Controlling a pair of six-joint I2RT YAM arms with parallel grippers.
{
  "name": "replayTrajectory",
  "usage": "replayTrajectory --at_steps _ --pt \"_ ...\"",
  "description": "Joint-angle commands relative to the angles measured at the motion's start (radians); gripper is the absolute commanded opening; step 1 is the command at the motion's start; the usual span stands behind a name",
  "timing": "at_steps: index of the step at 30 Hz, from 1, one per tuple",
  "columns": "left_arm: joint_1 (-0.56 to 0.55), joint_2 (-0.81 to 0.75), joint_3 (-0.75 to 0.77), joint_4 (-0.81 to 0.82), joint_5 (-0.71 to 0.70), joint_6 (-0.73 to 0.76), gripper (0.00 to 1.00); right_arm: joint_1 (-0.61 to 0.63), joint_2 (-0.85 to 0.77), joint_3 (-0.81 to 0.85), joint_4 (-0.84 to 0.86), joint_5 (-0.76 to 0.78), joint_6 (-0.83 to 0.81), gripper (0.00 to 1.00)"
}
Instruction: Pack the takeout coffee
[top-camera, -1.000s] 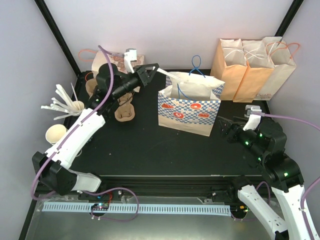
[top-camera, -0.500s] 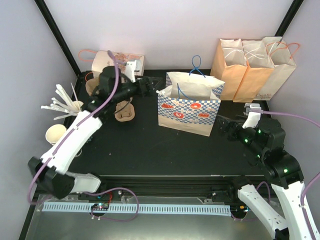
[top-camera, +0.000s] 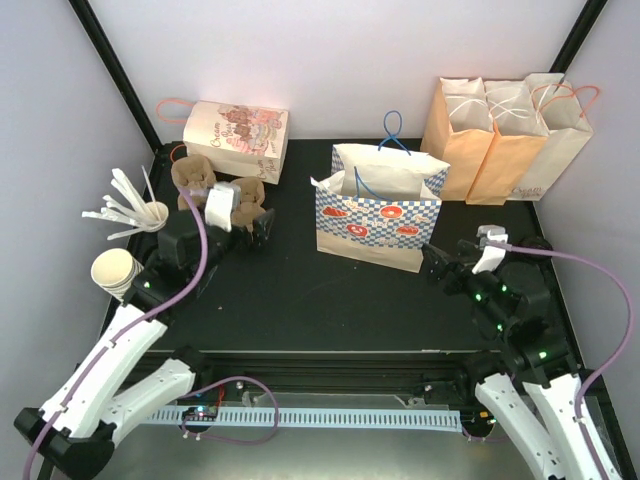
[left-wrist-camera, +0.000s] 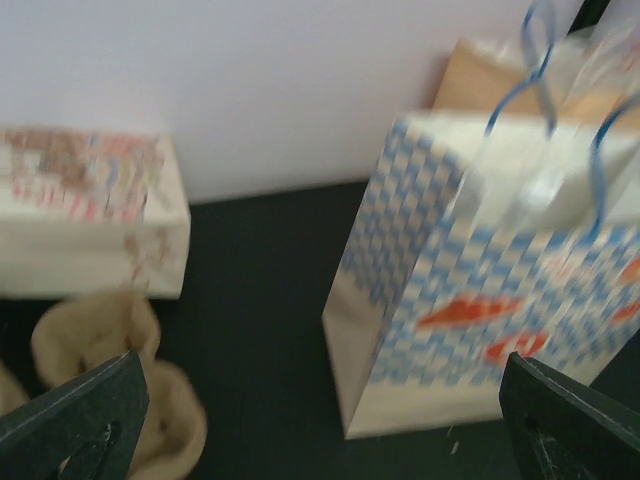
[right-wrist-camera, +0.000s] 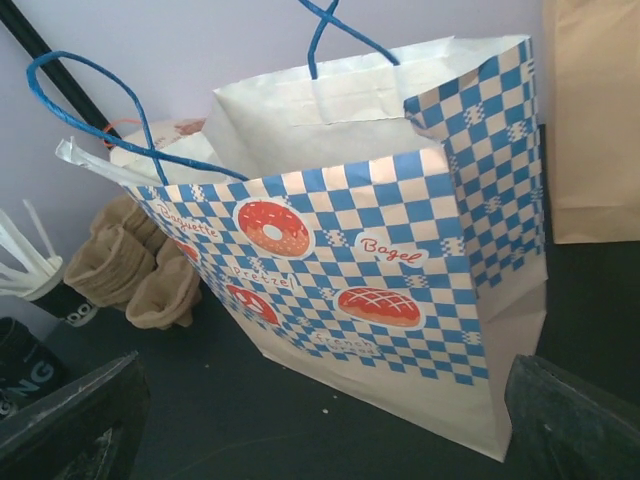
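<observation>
On the black worktop the biggest thing is the blue checked bag, standing open-mouthed toward the back middle. Three tan bags stand at the back right corner and a printed paper bag at the back left. A second ago the left arm reached over the checked bag's near-left rim with its claw pinched on something pale. Now it has drawn back to the left side, and the left gripper hangs spread wide and empty over the brown pulp carriers. The right gripper has crept closer to the bag's right end, its jaws wide apart and holding nothing. I take this to mean that one item has just gone to the bag and the left arm is free for the next. At the left edge sit a stack of plain cups and a cup of stirrers. A thin clear-wrapped strip lies across the bag's left rim; whether it is the dropped piece I cannot tell. No lidded coffee cup shows in any view. The bag's inside is hidden, so any coffee in it cannot be confirmed. The left wrist view is blurred.
</observation>
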Motion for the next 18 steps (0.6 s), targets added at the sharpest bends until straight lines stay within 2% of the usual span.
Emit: replayTrajectory --at_steps 1,7,14,18 --pt "-0.002 -0.121 -0.162 0.006 -0.051 0.083 0.99 0.001 -0.076 -0.140 0.247 -0.042 0.056 1.00" --pt "-0.003 -0.277 -0.398 0.092 -0.098 0.112 0.99 0.000 -0.127 -0.276 0.381 0.039 0.067 1.00" --pt "-0.002 -0.270 -0.497 0.177 -0.184 0.113 0.99 0.001 -0.118 -0.406 0.568 0.050 -0.119 1.00" --pt "-0.001 -0.244 -0.538 0.311 -0.214 0.100 0.99 0.001 -0.091 -0.497 0.760 0.071 -0.145 1.00"
